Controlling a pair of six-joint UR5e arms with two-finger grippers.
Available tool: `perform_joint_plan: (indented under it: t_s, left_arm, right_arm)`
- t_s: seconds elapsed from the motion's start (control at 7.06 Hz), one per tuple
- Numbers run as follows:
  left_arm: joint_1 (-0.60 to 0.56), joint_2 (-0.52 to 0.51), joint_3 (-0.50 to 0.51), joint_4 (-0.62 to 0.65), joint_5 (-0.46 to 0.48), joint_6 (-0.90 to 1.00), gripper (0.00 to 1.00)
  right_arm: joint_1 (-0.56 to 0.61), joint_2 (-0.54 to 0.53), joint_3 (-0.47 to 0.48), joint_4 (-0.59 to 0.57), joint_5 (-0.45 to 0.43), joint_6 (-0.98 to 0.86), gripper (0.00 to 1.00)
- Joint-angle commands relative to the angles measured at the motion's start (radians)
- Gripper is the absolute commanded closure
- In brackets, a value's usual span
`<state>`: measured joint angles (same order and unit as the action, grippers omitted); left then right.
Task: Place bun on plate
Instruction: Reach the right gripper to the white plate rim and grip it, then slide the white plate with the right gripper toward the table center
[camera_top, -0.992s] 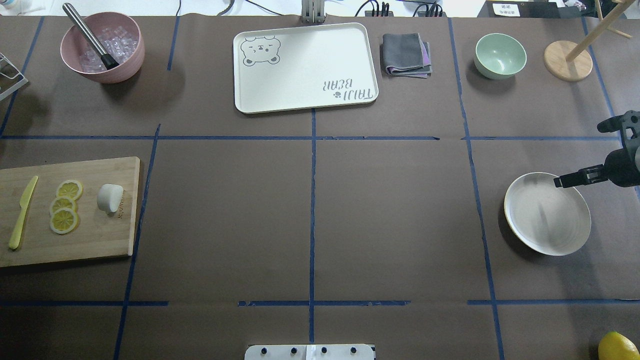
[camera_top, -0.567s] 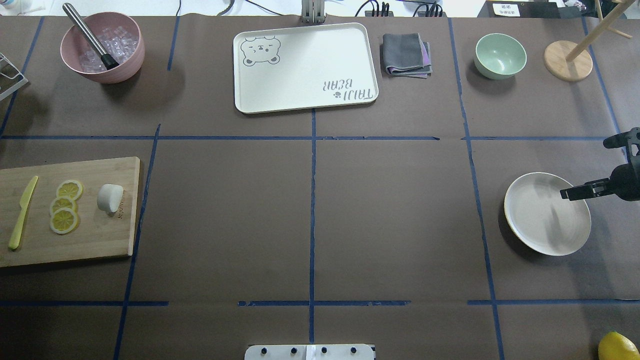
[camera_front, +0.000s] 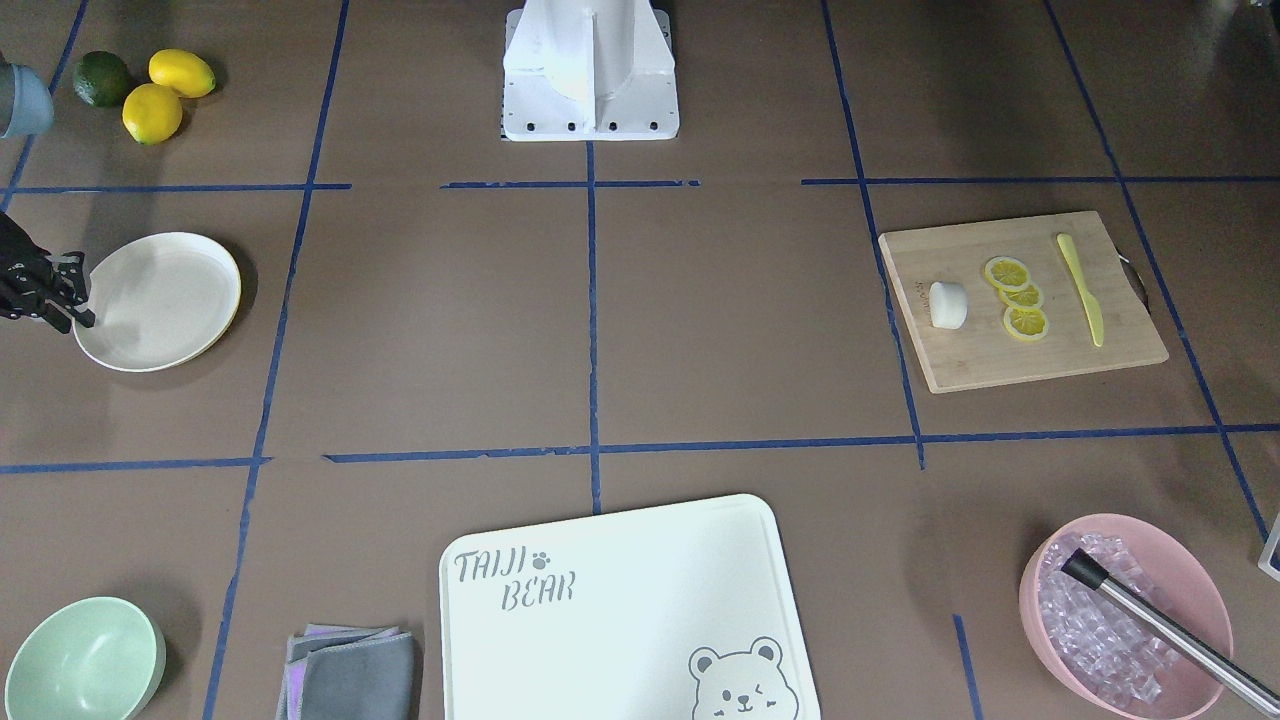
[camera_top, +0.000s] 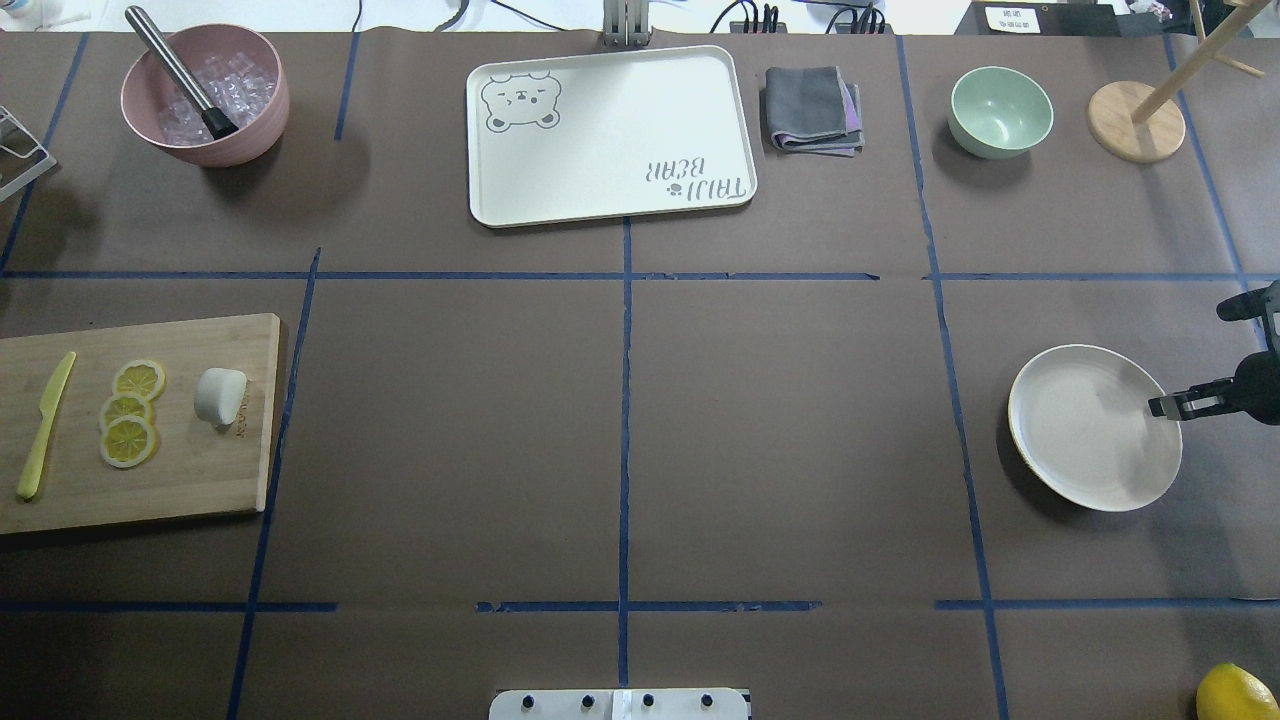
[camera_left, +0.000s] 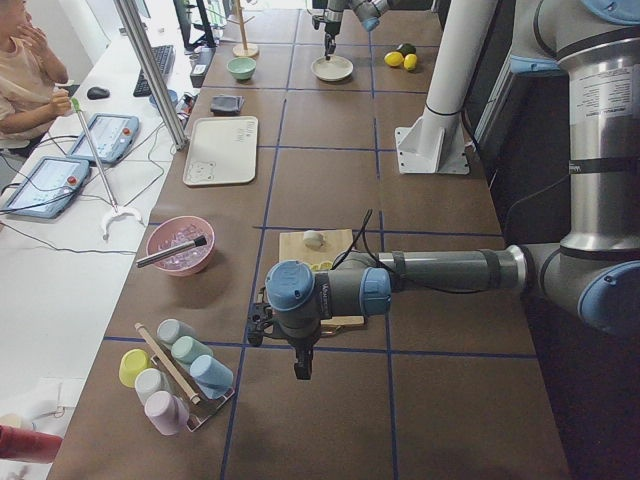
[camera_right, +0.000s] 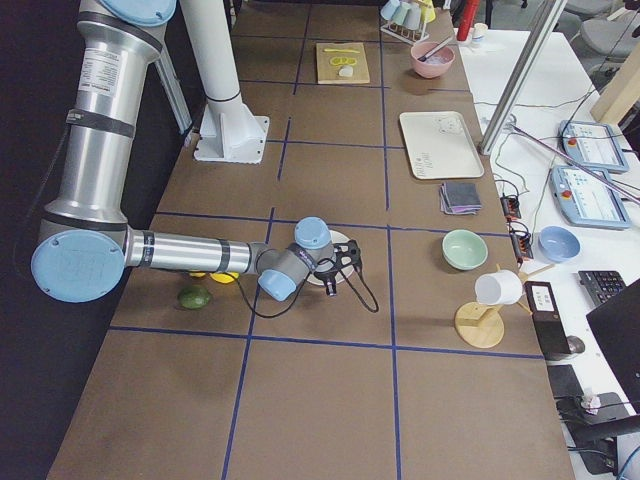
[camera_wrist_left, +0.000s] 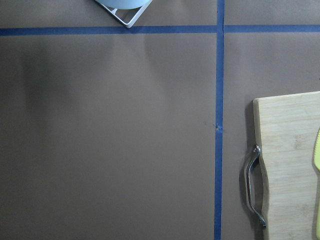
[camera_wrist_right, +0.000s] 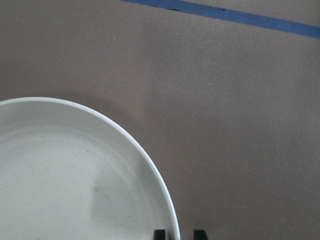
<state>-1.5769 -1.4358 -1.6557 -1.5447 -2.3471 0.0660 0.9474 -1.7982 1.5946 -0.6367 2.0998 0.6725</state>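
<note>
The left gripper (camera_left: 301, 372) hangs over the bare surface (camera_top: 780, 440) just past the left end of the board (camera_top: 200, 480), the end with the metal handle (camera_wrist_left: 254, 187). It points down. Only the side view shows it, so I cannot tell how its jaws stand.

On the board, from its left end, lie a yellow knife (camera_top: 45, 425), three lemon slices (camera_top: 128, 440) in an overlapping row, and the bun (camera_top: 220, 395). The bun sits near the board's right edge, just beside the slices and apart from them.

Beyond the board and further right, at the far edge of the surface, lies a white tray (camera_top: 610, 130) with a bear print.

Far to the right of the board, well apart from the bun, the plate (camera_top: 1080, 440) rests flat on the surface. The right gripper (camera_top: 1160, 407) is at the plate's rim, on the side away from the board. Its jaws stand slightly apart and hold nothing. In the wrist view the two fingertips (camera_wrist_right: 159, 234) straddle the rim, and I cannot tell whether they touch it.
</note>
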Motion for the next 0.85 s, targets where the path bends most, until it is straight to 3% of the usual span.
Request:
perform_joint_plan:
  t_s: [0.0,0.28,0.71]
  left_arm:
    - [-0.002,0.0,-0.007,0.0,0.003,0.0,0.0]
    - [-0.002,0.002,-0.007,0.001,0.003,0.0,0.0]
    - [-0.002,0.002,-0.007,0.001,0.003,0.0,0.0]
  right_arm:
    - [-0.001,-0.006,0.005,0.035,0.002,-0.001,0.97]
    - [-0.001,-0.006,0.031,0.06,0.006,0.001,1.0]
    - [-0.005,0.026,0.215,0.043,0.094,0.03,1.0]
